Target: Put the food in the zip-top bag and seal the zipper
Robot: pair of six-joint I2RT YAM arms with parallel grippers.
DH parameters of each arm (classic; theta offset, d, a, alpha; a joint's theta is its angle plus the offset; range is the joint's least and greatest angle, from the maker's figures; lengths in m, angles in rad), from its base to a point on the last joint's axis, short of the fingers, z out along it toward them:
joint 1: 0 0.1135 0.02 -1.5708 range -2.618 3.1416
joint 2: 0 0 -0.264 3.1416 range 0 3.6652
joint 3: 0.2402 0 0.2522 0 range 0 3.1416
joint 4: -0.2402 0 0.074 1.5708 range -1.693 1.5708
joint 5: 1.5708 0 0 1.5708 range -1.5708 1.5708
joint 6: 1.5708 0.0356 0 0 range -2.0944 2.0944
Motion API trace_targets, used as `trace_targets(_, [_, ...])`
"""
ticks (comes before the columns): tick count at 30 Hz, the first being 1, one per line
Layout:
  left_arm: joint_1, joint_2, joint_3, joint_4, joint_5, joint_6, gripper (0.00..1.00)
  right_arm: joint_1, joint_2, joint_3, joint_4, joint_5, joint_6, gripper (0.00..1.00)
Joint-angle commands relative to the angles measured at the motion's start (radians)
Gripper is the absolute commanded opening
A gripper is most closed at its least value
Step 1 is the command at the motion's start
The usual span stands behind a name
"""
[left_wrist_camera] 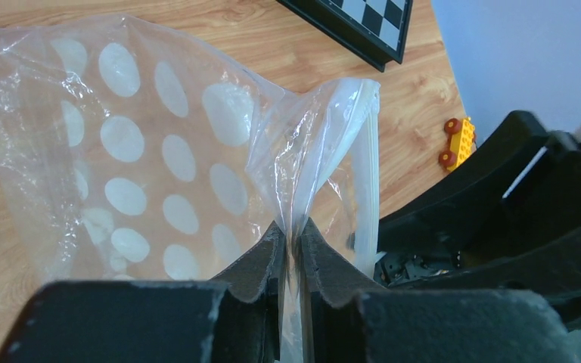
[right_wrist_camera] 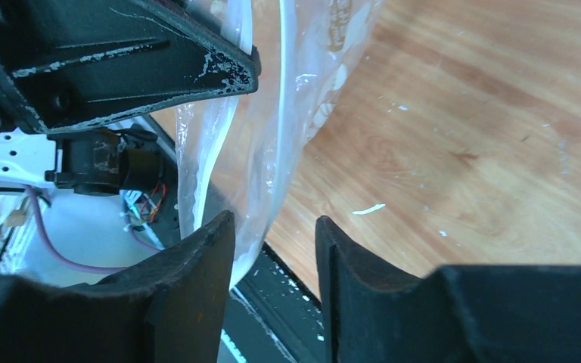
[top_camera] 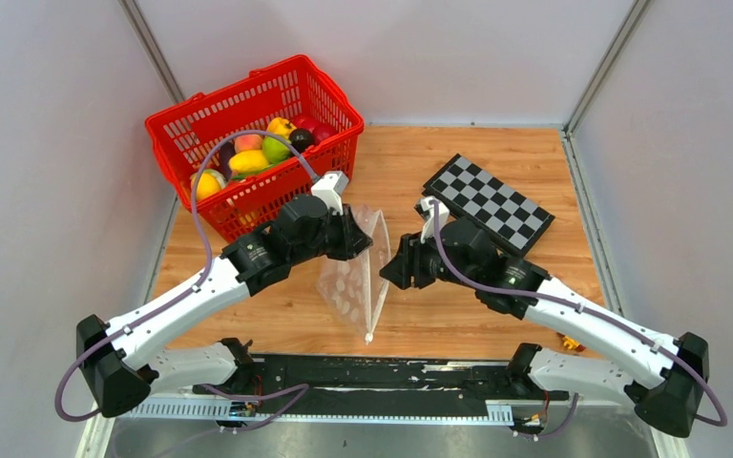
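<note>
The wooden desk (top_camera: 458, 315) carries everything. At its far left corner stands a red basket (top_camera: 315, 81). The food (top_camera: 248, 160) lies piled inside it (yellow, green, red and dark pieces), well apart from the bag.

A black-and-white checkerboard (top_camera: 492, 200) lies flat at the far right, just beyond the right arm's wrist.

Between the two arms, mid-desk, the zip-top bag (top_camera: 353, 281) is held up on edge. Its white-dotted panel faces the left arm and its lower corner points toward the near edge. The zipper (left_wrist_camera: 367, 174) runs as a pale strip down the side that faces the right arm.

The left fingers (left_wrist_camera: 280, 242) are pressed together on a fold of the clear plastic, close to that strip, and the film bunches where they pinch it.

The right fingers (right_wrist_camera: 223, 227) stand apart. The bag's edge hangs into the gap just beside one of them and is not squeezed.

A small yellow toy block (left_wrist_camera: 458, 141) with dark red wheels sits on the desk near the right edge.
</note>
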Motion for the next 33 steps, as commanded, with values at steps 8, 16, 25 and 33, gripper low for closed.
trace_targets(8, [-0.002,-0.042,-0.023,0.078,0.016,-0.001,0.35,0.0,0.03,0.019,0.081,-0.056,0.025,0.0])
trace_targets(16, [-0.007,-0.04,0.072,-0.004,0.011,0.09,0.68,0.001,-0.028,0.103,-0.093,0.248,0.122,0.0])
trace_targets(25, [-0.152,0.047,0.224,-0.081,-0.128,0.182,0.74,0.005,-0.05,0.187,-0.163,0.417,0.218,0.0])
trace_targets(33, [-0.205,0.099,0.212,-0.062,-0.135,0.235,0.7,0.005,-0.021,0.214,-0.189,0.437,0.247,0.0])
